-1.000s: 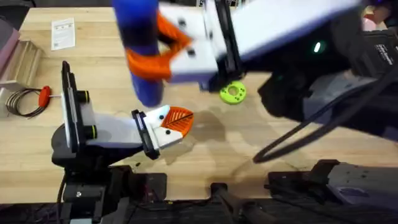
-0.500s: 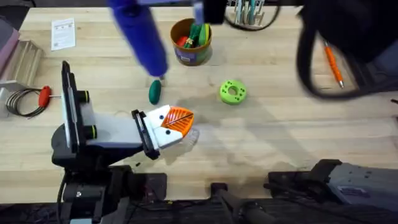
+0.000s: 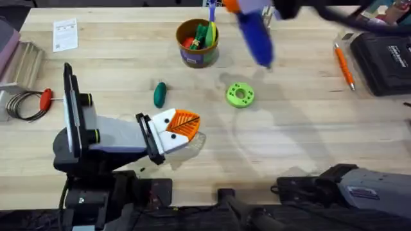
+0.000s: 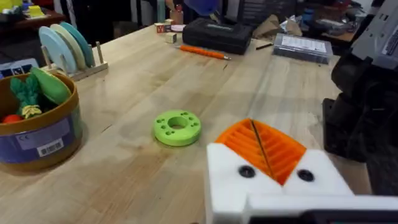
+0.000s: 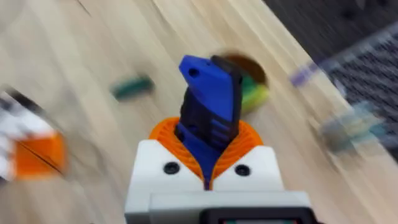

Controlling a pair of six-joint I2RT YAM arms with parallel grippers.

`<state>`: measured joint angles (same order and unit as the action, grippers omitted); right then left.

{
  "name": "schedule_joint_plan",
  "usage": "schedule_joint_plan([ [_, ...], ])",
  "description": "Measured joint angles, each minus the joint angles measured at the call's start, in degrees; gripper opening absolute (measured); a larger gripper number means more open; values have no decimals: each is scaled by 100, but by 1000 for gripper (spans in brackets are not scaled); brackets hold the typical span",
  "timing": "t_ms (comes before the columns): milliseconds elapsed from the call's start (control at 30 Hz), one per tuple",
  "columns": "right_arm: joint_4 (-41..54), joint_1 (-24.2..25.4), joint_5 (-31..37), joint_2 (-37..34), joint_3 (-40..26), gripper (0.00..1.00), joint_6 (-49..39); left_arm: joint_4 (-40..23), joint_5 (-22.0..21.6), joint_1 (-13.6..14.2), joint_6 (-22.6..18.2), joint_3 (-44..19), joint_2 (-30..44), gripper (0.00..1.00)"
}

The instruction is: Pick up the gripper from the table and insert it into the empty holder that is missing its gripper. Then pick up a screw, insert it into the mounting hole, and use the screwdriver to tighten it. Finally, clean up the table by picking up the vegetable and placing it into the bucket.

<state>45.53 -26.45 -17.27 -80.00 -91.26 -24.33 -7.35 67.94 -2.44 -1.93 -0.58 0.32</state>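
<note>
While the right tool (image 5: 207,165) clamps the screwdriver (image 3: 254,33), the vegetable (image 3: 160,94) lies at the closed left tool's (image 3: 185,125) 11 o'clock, much nearer it.

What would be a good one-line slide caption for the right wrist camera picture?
Right gripper clamps the blue screwdriver above the wooden table, with the vegetable and the bucket blurred beyond.
</note>
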Motion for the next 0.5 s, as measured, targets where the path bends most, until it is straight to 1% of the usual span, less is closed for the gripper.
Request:
schedule_joint_plan([
  [133, 839, 383, 616, -73, -12, 22, -1487, 2, -2, 0, 0, 0, 0, 9],
  [233, 1270, 640, 1089, -344, -20, 22, -2451, 2, -7, 0, 0, 0, 0, 9],
  [300, 1416, 816, 1378, -664, -24, 22, -2915, 2, -9, 0, 0, 0, 0, 9],
  [500, 1599, 1232, 1982, -1843, -35, 22, -3715, 2, -11, 0, 0, 0, 0, 9],
])
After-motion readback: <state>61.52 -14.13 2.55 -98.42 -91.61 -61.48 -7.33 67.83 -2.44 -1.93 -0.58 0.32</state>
